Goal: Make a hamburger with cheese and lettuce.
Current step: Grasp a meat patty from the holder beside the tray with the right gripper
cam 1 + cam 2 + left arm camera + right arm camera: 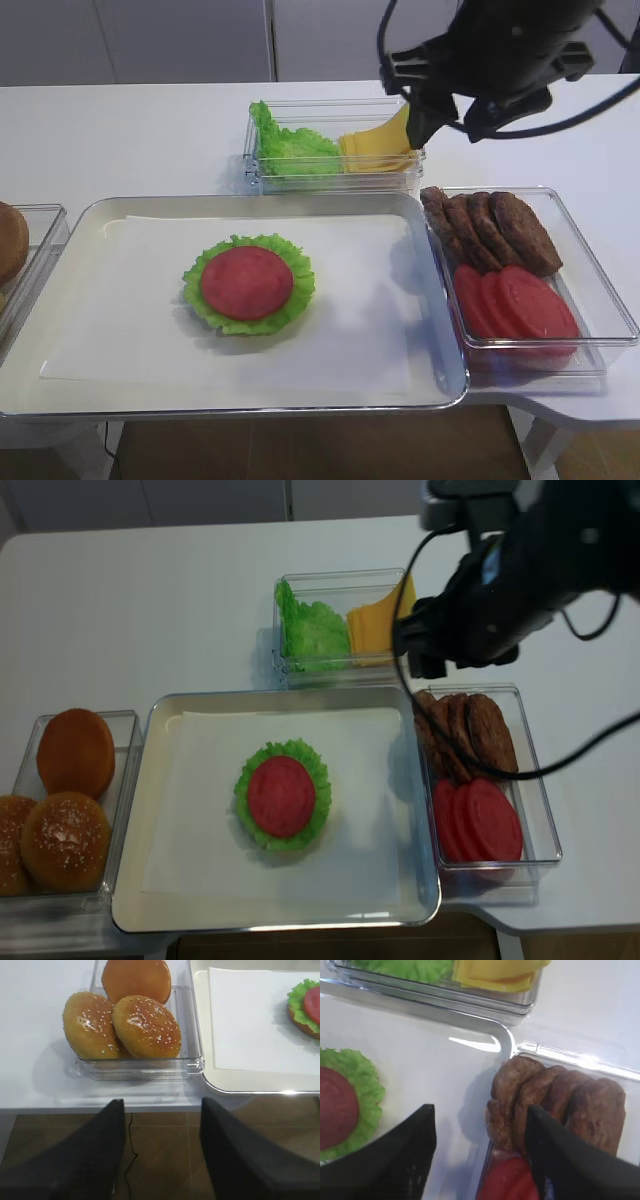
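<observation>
The hamburger is a stack with a frilly green rim and a red tomato slice on top, on the paper in the metal tray. It also shows in the right wrist view and the left wrist view. Cheese and lettuce share a clear box behind the tray. My right gripper is open and empty, raised above the tray's far right corner and the patties, in front of the cheese box. My left gripper is open and empty, off the table's front edge.
A clear box right of the tray holds overlapping brown patties and tomato slices. A clear box of tan buns stands left of the tray. The right arm and its cables hang over the back right.
</observation>
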